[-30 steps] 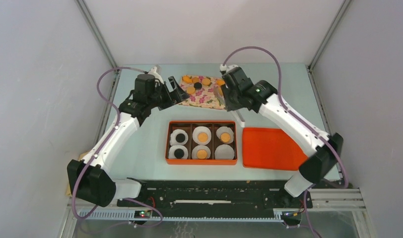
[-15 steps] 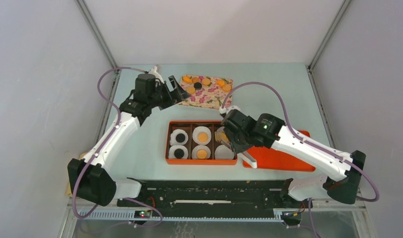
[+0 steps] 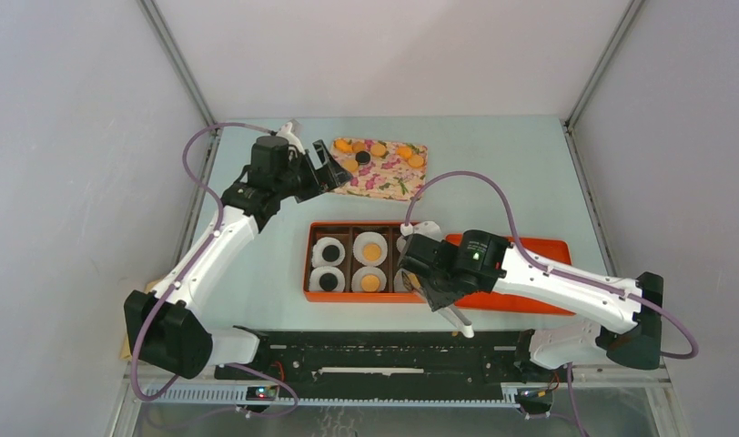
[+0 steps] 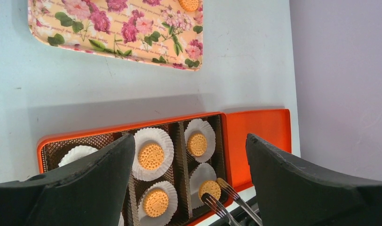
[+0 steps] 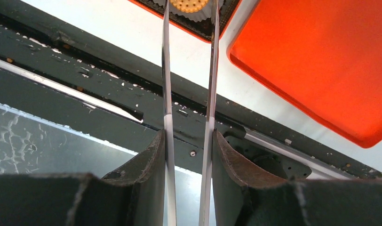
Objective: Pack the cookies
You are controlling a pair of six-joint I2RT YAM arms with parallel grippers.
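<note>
Our left gripper [image 4: 189, 138] gapes wide and empty near the tray [image 3: 384, 182], where cookies [image 3: 378, 149] lie. Our right gripper [image 5: 188, 146] clamps tongs [image 5: 166, 84] whose tips flank a cookie [image 5: 189, 4] in the near right cup [image 4: 196, 173] of the box [image 3: 366, 298]. We see it cut off at the frame's edge, and from above the right arm [image 3: 548, 278] hides it.

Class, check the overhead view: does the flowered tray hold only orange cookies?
No, one black cookie lies among the orange cookies on the flowered tray.
</note>
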